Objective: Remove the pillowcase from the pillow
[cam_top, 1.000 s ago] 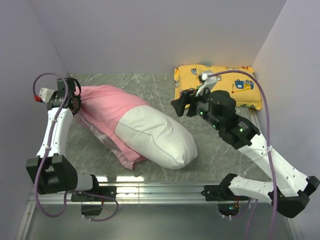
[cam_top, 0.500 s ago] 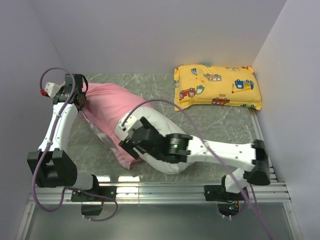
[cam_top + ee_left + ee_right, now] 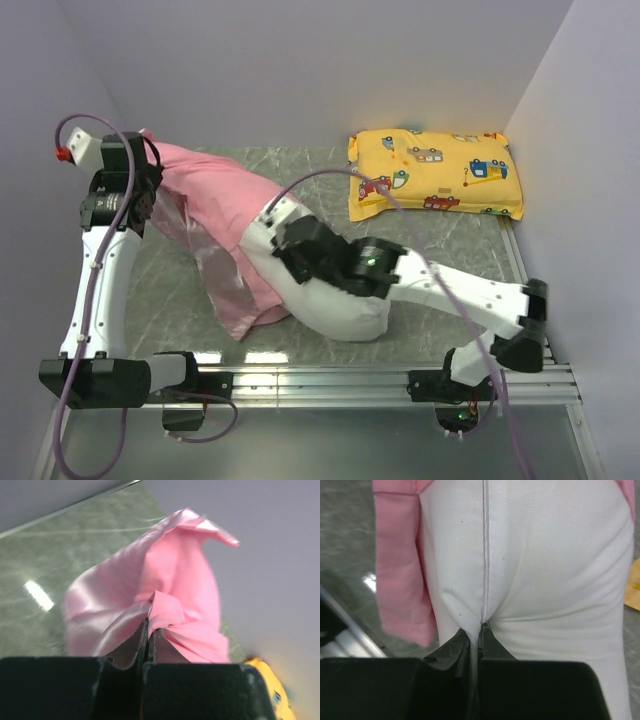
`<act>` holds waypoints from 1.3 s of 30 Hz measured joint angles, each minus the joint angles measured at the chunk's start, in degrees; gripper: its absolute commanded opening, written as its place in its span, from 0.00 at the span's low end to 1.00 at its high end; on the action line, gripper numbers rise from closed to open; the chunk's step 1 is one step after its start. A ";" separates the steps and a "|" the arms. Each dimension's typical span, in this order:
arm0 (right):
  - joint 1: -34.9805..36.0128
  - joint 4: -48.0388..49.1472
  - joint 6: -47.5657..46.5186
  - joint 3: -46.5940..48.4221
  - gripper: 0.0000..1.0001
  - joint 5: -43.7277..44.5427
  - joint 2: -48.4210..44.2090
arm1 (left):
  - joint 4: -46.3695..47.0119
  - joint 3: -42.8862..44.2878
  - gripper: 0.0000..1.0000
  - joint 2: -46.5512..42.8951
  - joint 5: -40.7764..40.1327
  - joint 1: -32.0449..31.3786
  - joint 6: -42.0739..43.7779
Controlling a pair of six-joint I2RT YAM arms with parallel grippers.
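Half bared — the left gripper (image 3: 148, 630) pinches the pink satin pillowcase (image 3: 215, 195), upper left; the right gripper (image 3: 480, 627) pinches the plump white pillow (image 3: 325, 310) at its seam. The rest needs pulling.

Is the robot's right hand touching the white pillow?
Touching. The right wrist view shows the right gripper with its fingers closed on the pillow at its seam, and the white fabric puckers there.

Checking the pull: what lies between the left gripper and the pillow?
The pillowcase, clamped in the left gripper and reaching to the pillow; the top view shows it.
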 measured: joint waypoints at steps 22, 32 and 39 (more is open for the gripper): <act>-36.35 18.49 13.42 -17.11 0.44 -23.69 4.31 | 13.11 6.69 0.80 7.13 23.04 -11.47 16.28; -35.95 15.06 13.75 -15.61 0.76 -15.91 -0.79 | 12.35 -15.41 0.84 -11.30 12.17 -14.45 6.36; -24.17 11.87 12.24 -14.97 0.81 -9.51 -12.02 | 13.62 -25.03 0.93 -9.22 11.69 -14.43 0.85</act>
